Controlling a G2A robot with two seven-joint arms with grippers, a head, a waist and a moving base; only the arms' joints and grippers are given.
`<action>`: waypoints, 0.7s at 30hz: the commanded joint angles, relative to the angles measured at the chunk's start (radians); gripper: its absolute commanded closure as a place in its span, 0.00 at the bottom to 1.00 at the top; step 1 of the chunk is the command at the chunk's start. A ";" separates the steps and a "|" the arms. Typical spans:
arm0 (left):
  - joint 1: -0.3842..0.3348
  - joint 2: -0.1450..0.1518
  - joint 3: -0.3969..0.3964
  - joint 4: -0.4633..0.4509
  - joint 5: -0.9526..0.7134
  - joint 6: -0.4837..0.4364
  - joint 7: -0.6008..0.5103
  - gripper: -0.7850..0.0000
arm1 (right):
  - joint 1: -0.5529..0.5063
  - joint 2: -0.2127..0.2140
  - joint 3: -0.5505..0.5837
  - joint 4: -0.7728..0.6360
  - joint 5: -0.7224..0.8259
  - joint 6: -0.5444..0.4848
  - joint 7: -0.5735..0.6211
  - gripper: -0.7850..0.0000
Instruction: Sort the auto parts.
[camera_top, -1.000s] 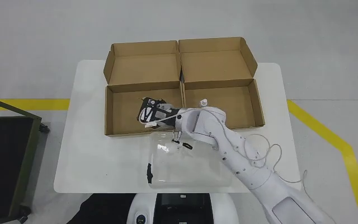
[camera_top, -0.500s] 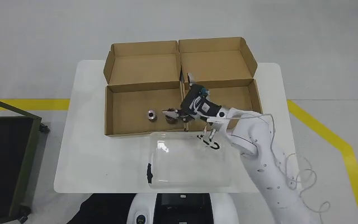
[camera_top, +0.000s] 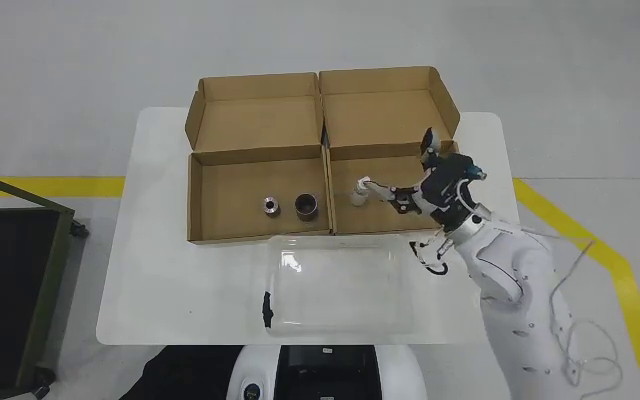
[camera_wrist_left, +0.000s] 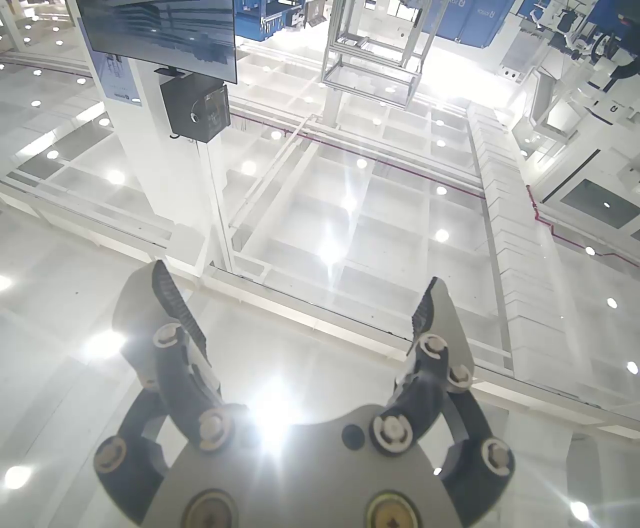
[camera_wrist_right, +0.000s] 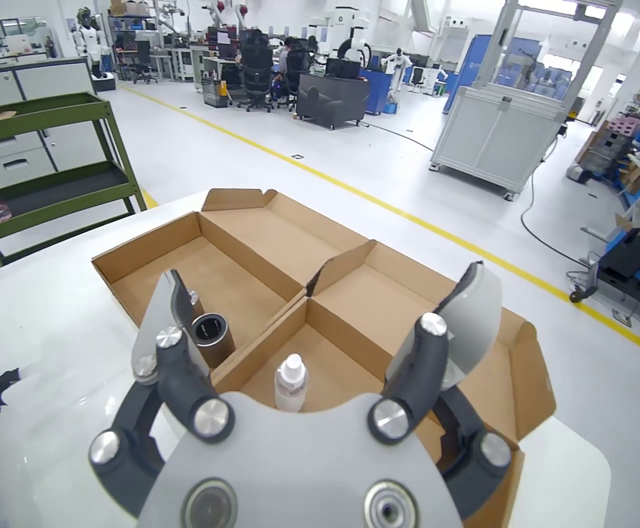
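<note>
Right hand (camera_top: 392, 193) is over the right box (camera_top: 395, 152), fingers spread apart and nothing between them. The white bottle (camera_top: 358, 190) stands upright in that box's front compartment, close to the wall shared with the left box (camera_top: 225, 200). From the right wrist view the bottle (camera_wrist_right: 290, 382) sits low between the two fingers, touching neither. I see it just beyond the fingertips in the top view.

In the left box, a dark cylinder (camera_top: 306, 205) stands upright, with a small metal part (camera_top: 268, 205) just beside it.

Left hand (camera_wrist_left: 295, 285) points up at the ceiling, fingers apart, holding nothing.

A clear tray (camera_top: 340, 290) lies on the counter (camera_top: 150, 250) in front of both boxes.
</note>
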 joint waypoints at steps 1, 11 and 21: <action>0.000 0.000 0.000 0.000 0.000 0.000 0.000 0.00 | -0.027 0.004 0.022 -0.002 -0.009 -0.003 -0.024 0.00; 0.000 0.000 0.000 0.000 0.000 0.000 0.000 0.00 | -0.183 0.027 0.158 -0.012 -0.066 -0.031 -0.162 0.00; 0.000 0.000 0.000 0.000 0.000 0.000 0.000 0.00 | -0.303 0.042 0.249 0.024 -0.112 -0.034 -0.288 0.00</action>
